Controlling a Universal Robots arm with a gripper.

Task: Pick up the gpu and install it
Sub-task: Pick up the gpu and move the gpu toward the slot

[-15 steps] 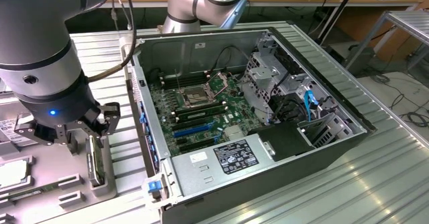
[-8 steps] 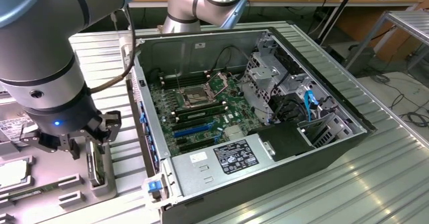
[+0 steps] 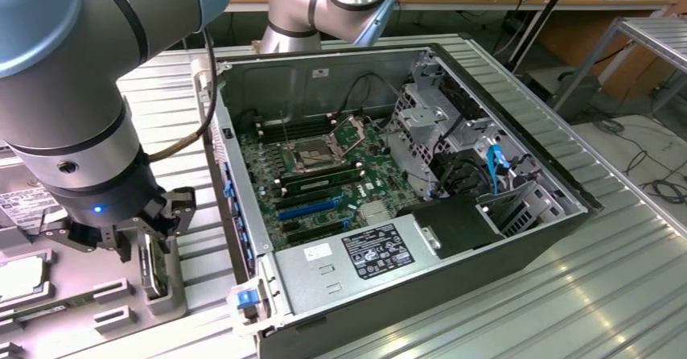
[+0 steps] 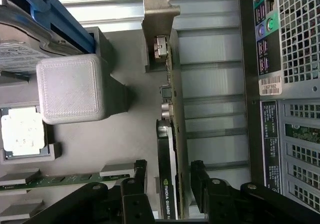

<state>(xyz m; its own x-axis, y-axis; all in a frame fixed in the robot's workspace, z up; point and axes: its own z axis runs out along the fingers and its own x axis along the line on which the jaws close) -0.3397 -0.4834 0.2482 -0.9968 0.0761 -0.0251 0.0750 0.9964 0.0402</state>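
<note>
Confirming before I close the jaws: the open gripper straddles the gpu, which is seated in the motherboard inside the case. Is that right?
Not quite. The gpu is not inside the computer case; it stands on edge in the gray parts tray beside it, as the wrist view shows. The gripper is indeed open and straddles the card.

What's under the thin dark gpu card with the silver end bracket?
The grey holder tray, on the ribbed metal table; the gpu card, standing on edge, covers its own seat.
</note>
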